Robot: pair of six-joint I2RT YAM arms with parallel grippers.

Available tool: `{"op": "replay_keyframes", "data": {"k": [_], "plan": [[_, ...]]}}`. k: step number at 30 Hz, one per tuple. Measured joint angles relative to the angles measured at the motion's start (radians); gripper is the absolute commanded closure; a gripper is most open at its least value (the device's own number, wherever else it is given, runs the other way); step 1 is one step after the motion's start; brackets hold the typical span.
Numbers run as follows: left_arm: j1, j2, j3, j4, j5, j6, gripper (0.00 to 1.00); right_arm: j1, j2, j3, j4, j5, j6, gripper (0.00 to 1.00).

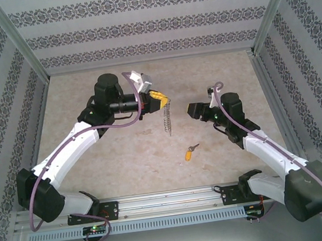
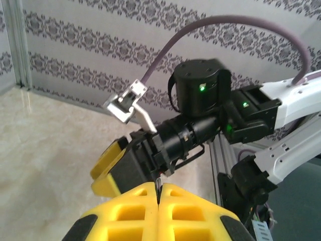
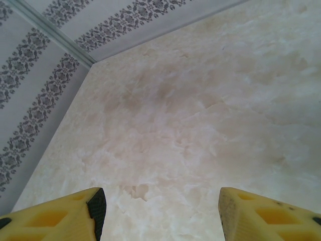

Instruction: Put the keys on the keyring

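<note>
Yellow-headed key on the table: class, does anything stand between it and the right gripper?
Nothing visible does. The small yellow-headed silver key lies alone on the beige marble-look table, bare surface between it and the right gripper. The silvery chain keyring hangs from the left gripper.

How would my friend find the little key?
Start at the beige table between the two arms. The key lies flat on it, alone, nearer the right arm. Its yellow-orange head sets it apart from the silvery chain dangling from the left fingers.
</note>
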Motion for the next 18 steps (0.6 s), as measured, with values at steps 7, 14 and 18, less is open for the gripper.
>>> {"op": "replay_keyframes", "data": {"k": [7, 14, 18], "plan": [[0.000, 0.100, 0.172, -0.306, -0.004, 0.171, 1.00, 0.000, -0.045, 0.045, -0.027, -0.132, -0.125, 0.41], [0.000, 0.146, 0.211, -0.448, 0.006, 0.254, 1.00, -0.018, -0.067, 0.059, 0.036, -0.329, -0.205, 0.50], [0.000, 0.156, 0.213, -0.466, 0.030, 0.268, 1.00, -0.027, -0.066, 0.077, 0.072, -0.432, -0.209, 0.54]]}}
